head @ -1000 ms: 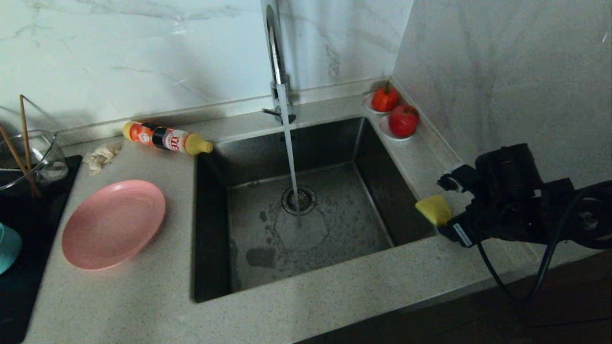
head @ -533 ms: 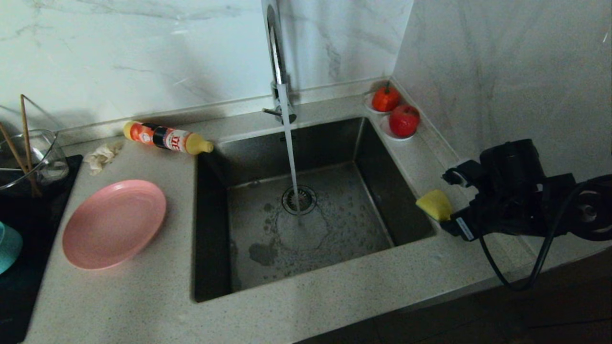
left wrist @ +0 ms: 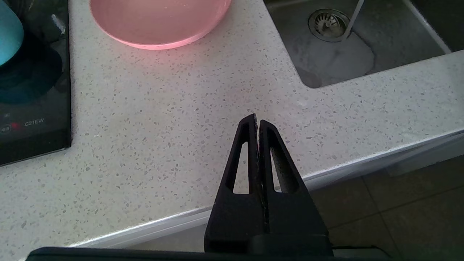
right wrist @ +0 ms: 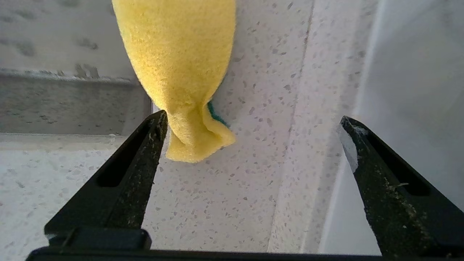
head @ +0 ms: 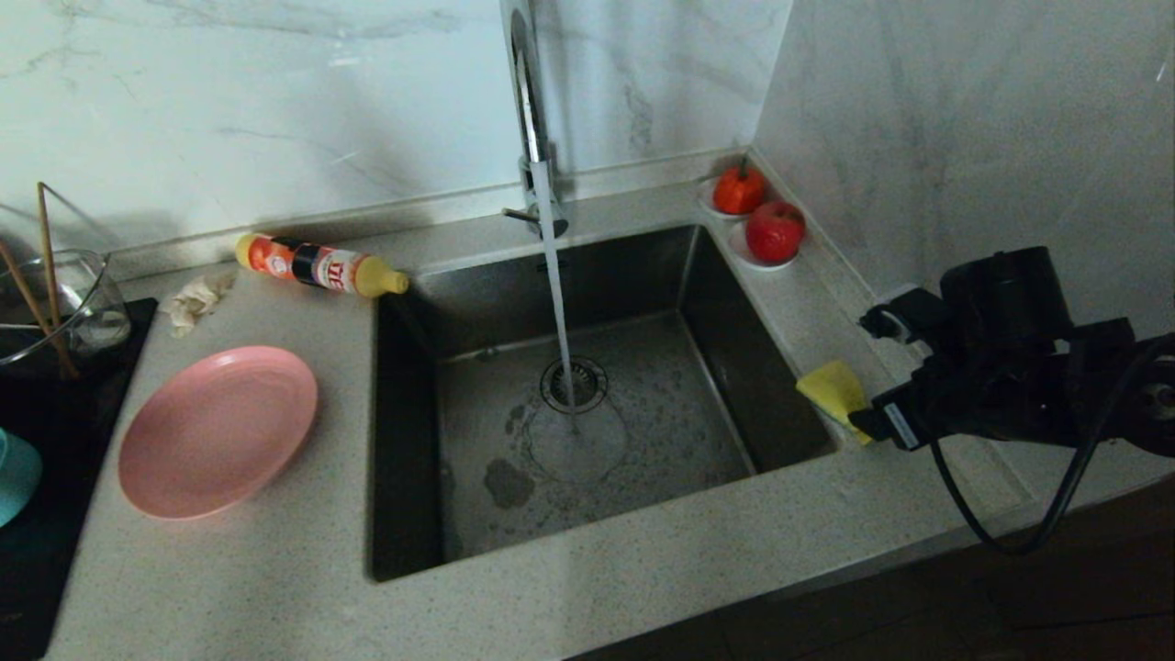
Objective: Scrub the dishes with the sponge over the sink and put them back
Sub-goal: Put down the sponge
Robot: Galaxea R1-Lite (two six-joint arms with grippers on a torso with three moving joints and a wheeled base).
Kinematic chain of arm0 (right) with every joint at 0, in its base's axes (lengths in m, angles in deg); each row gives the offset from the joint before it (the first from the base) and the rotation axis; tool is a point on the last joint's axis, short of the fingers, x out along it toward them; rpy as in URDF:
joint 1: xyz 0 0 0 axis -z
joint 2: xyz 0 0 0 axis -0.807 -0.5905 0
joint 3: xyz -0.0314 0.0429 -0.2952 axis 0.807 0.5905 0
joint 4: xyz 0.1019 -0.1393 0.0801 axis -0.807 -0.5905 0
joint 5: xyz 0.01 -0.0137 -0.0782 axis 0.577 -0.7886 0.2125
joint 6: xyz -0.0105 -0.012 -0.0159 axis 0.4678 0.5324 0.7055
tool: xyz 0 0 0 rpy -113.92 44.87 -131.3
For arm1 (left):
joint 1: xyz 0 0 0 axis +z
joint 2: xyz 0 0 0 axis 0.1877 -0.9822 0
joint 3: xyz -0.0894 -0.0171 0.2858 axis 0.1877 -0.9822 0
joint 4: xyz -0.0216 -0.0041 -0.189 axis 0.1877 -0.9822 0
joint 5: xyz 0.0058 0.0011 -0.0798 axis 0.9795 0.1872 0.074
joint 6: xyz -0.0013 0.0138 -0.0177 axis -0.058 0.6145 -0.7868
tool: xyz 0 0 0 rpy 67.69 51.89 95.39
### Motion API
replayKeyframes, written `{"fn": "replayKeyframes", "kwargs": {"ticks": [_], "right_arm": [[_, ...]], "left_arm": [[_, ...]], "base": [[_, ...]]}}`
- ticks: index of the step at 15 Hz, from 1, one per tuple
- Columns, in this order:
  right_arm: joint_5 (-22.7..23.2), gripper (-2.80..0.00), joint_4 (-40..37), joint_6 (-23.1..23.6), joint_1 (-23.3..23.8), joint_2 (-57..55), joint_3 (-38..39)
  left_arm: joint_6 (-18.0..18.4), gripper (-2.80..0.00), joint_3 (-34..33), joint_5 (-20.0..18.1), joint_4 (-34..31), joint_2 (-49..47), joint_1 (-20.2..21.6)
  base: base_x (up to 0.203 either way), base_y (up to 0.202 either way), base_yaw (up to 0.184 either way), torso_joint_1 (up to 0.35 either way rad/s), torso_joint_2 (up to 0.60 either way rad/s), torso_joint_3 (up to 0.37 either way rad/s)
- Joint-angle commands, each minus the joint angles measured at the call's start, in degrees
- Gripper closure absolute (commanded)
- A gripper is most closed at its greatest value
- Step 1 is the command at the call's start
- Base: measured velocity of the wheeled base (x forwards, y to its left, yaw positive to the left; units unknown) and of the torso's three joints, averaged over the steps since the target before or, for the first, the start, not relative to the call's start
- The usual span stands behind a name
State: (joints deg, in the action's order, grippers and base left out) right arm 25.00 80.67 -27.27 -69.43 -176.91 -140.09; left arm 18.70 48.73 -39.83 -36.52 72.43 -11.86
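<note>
On my far left, the teal-blue round bowl (head: 14,477) sits on the black cooktop (head: 55,551), well away from either pincer. Next to it, the wide pink plate (head: 218,430) lies flat on the speckled pale stone counter (head: 257,569), ahead of my left gripper (left wrist: 257,123), which hangs over the counter's front edge with its two black fingers pressed together, holding nothing. Behind the plate I see a crumpled beige rag (head: 195,301) and an orange-and-yellow detergent bottle (head: 317,264) lying on its side.

In the middle is the deep dark steel sink (head: 716,303), its round drain strainer (head: 574,383) under a stream of water running from the tall chrome tap (head: 528,101). The basin lies between my two pincers.

On the right rim of the sink rests the yellow sponge (right wrist: 181,61), its green scouring face just peeping out underneath. My right gripper (right wrist: 253,123) sits just to the right of it with jaws spread wide; in the right wrist view the sponge's pinched end lies beside one fingertip (right wrist: 156,127), and I cannot tell if they touch. Nothing is gripped. Beyond the gripper, along the wall, two red fruits (head: 774,231) sit on small white saucers.
</note>
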Motion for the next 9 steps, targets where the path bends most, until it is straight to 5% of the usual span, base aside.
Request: {"fn": "replayKeyframes", "kwargs": {"ticks": [1, 6, 7, 9], "right_arm": [[0.7, -2.8, 0.1, 0.0, -0.3, 2.0, 0.6], [1.6, -2.8, 0.0, -2.3, -3.8, 4.8, 0.4], [1.7, -0.12, 0.0, -2.7, -4.2, 5.9, 0.3], [2.7, 0.0, 0.4, -4.3, -5.2, 8.8, 0.3]], "left_arm": [[0.1, 0.0, 0.0, 0.0, 0.0, 0.1, 0.0], [0.1, 0.0, 0.0, 0.0, 0.0, 0.1, 0.0], [0.1, 0.0, 0.0, 0.0, 0.0, 0.1, 0.0], [0.1, 0.0, 0.0, 0.0, 0.0, 0.1, 0.0]], "base": [[0.0, 0.0, 0.0, 0.0, 0.0, 0.0], [0.0, 0.0, 0.0, 0.0, 0.0, 0.0], [0.0, 0.0, 0.0, 0.0, 0.0, 0.0], [0.0, 0.0, 0.0, 0.0, 0.0, 0.0]]}}
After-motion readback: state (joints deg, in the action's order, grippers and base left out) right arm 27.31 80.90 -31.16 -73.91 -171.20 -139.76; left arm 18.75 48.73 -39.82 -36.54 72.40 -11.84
